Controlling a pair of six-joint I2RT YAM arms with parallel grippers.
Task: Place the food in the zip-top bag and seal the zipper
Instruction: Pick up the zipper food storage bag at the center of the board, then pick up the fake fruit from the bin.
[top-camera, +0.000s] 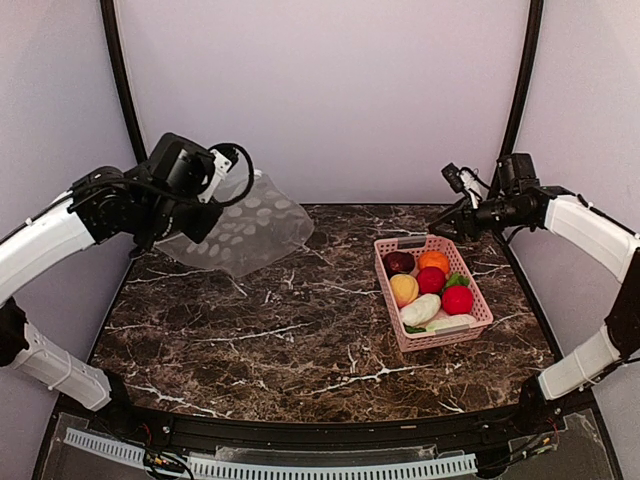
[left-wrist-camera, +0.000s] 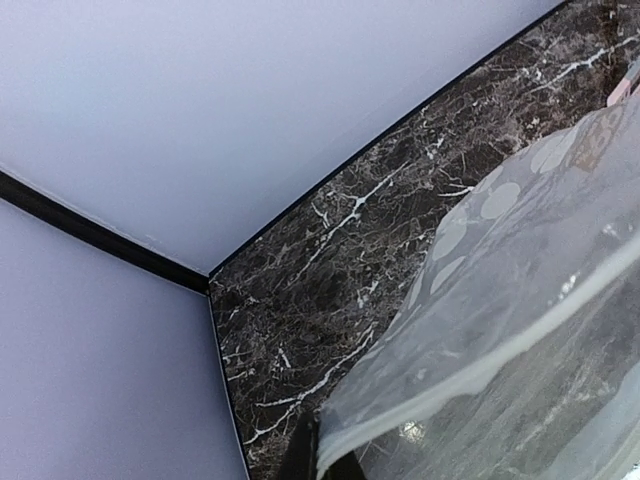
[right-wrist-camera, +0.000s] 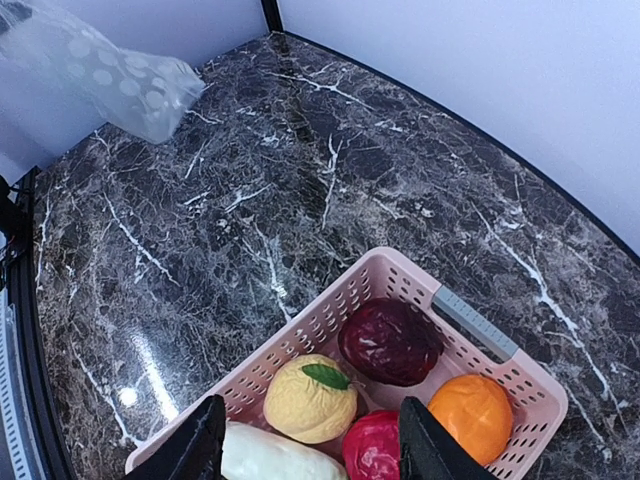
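Zip-top bag (top-camera: 240, 232) dangles over the far-left corner, clamped in the left gripper (top-camera: 212, 200), and its mouth could sag closed. Pink basket (top-camera: 482, 300) holds the food (top-camera: 431, 281). Right gripper (right-wrist-camera: 310, 450) hovers above, fingers spread; round fruit may squirt free.

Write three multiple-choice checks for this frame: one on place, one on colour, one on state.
1. Where is the food? A: in the basket. B: on a plate. C: in a bowl.
2. What colour is the basket? A: blue. B: green. C: pink.
3. How is the right gripper? A: shut on a fruit. B: open, empty. C: out of view.
Key: A, every piece lies inside the basket; C, its lattice walls are pink; B, its fingers stand apart above the food, holding nothing.
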